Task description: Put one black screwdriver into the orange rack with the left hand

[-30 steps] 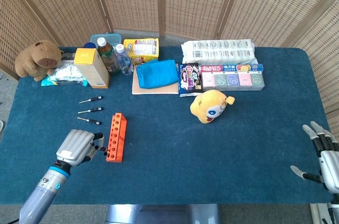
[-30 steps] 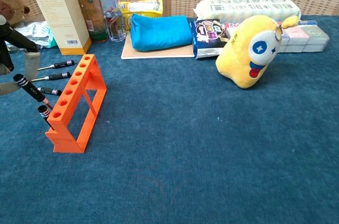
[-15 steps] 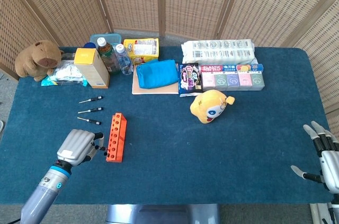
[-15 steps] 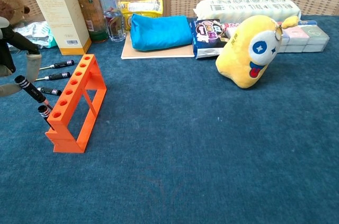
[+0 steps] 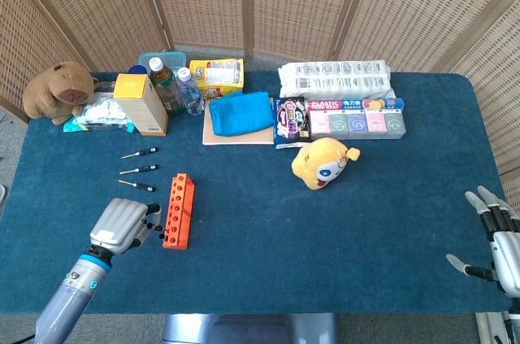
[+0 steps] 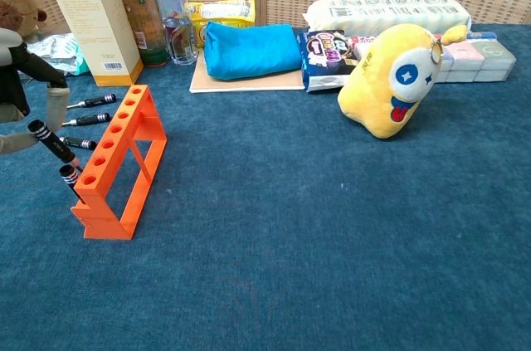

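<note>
Left hand (image 6: pixel 21 94) grips a black screwdriver (image 6: pixel 51 142) tilted beside the orange rack (image 6: pixel 120 156); right hand (image 5: pixel 496 238), fingers spread, holds nothing, far from the rack.

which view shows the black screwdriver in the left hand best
The chest view: the slim black-handled screwdriver shows tilted, pinched by the left hand, beside the orange plastic rack. In the head view the hand hides nearly all of it.

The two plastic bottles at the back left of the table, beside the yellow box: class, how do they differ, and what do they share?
The green-labelled bottle is taller and wider than the clear bottle. The green-labelled bottle holds dark liquid and shows a green label; the clear bottle is see-through with a white cap. The green-labelled bottle stands closer to the yellow box. Both stand upright, side by side.
</note>
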You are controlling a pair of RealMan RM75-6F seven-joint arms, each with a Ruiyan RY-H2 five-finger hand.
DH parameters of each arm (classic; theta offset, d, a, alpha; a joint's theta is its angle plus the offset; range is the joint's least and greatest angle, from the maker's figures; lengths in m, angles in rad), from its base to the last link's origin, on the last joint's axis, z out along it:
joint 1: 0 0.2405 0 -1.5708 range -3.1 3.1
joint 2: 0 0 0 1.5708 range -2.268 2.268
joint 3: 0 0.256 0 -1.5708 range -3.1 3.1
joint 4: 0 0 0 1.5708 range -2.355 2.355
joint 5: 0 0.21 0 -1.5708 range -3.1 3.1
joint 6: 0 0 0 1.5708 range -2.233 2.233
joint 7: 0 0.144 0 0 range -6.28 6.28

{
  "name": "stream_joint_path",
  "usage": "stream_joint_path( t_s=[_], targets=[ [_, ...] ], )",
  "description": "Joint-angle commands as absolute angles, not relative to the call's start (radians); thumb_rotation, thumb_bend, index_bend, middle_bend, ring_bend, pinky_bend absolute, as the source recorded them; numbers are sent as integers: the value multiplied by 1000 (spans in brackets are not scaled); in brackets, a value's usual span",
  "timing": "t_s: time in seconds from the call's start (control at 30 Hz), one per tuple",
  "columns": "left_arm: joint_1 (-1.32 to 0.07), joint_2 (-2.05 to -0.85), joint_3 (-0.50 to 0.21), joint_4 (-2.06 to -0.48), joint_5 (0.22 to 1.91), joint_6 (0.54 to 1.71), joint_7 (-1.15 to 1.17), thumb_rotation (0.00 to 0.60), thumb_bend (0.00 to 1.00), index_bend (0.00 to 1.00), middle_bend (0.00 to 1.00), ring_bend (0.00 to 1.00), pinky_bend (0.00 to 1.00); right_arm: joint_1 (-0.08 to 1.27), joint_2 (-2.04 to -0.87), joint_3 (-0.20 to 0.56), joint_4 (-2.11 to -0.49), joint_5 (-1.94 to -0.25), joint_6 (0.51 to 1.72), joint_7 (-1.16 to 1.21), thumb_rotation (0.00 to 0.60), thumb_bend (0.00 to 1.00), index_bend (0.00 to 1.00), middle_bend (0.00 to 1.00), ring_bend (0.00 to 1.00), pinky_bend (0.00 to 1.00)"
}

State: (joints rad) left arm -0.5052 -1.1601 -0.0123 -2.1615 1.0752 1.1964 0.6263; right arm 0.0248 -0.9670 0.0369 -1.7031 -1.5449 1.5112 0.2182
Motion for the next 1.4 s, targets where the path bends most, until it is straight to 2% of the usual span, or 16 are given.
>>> stream_joint_path(
  t_s=[0.03, 0.27, 0.7, 0.73, 0.8, 0.83, 0.87, 0.93, 0.97, 1.03, 1.17, 1.3, 1.4],
  targets=[
    [-510, -1163, -11, -2163, 1068, 1196, 638, 600, 370, 491, 1000, 973, 954, 25, -967, 37, -1703, -1545, 1511, 219, 600, 106, 57, 13, 0, 0],
    [-520, -1177, -15, -2163, 1051, 1203, 657, 600, 369, 349, 1000, 973, 954, 24, -963, 37, -1704, -1545, 1513, 225, 600, 106, 57, 13, 0, 0],
    [-487, -1135, -8, -2169, 1142, 1249, 586, 600, 363, 257, 999, 954, 941, 25, -963, 37, -1703, -1545, 1511, 226, 600, 105, 57, 16, 0, 0],
    [-475, -1122, -2, -2165, 1167, 1261, 570, 600, 351, 217, 973, 906, 915, 25, -963, 37, -1703, -1544, 1510, 226, 600, 105, 57, 16, 0, 0],
    [-458, -1102, 10, -2155, 1205, 1273, 546, 600, 314, 132, 814, 729, 812, 26, -964, 38, -1704, -1544, 1510, 223, 600, 105, 57, 16, 0, 0],
    [-448, -1090, 17, -2149, 1224, 1282, 534, 600, 288, 73, 638, 565, 708, 26, -965, 38, -1704, -1544, 1510, 222, 600, 105, 57, 16, 0, 0],
    [-436, -1079, 24, -2140, 1246, 1293, 523, 600, 272, 43, 501, 445, 634, 26, -965, 38, -1704, -1544, 1510, 220, 600, 105, 57, 16, 0, 0],
    [-399, -1058, 39, -2098, 1302, 1347, 509, 600, 229, 0, 144, 143, 448, 25, -968, 37, -1704, -1548, 1513, 216, 600, 105, 57, 16, 0, 0],
    [-380, -1054, 49, -2078, 1336, 1372, 495, 600, 211, 0, 49, 61, 390, 24, -970, 37, -1704, -1550, 1516, 214, 600, 105, 57, 16, 0, 0],
    [-326, -1045, 68, -2022, 1393, 1444, 451, 600, 186, 0, 0, 6, 316, 23, -975, 38, -1701, -1557, 1526, 210, 600, 105, 57, 15, 0, 0],
    [-238, -1057, 73, -1895, 1469, 1583, 385, 600, 172, 0, 0, 0, 189, 21, -987, 41, -1695, -1566, 1540, 203, 600, 106, 57, 8, 0, 0],
    [-137, -1121, 60, -1730, 1478, 1735, 335, 600, 171, 0, 0, 0, 163, 20, -1000, 45, -1686, -1575, 1556, 182, 600, 103, 57, 5, 0, 0],
    [-73, -1153, 69, -1664, 1411, 1738, 258, 600, 172, 0, 0, 0, 137, 16, -1011, 49, -1676, -1579, 1573, 162, 600, 98, 57, 5, 0, 0]
  ],
)
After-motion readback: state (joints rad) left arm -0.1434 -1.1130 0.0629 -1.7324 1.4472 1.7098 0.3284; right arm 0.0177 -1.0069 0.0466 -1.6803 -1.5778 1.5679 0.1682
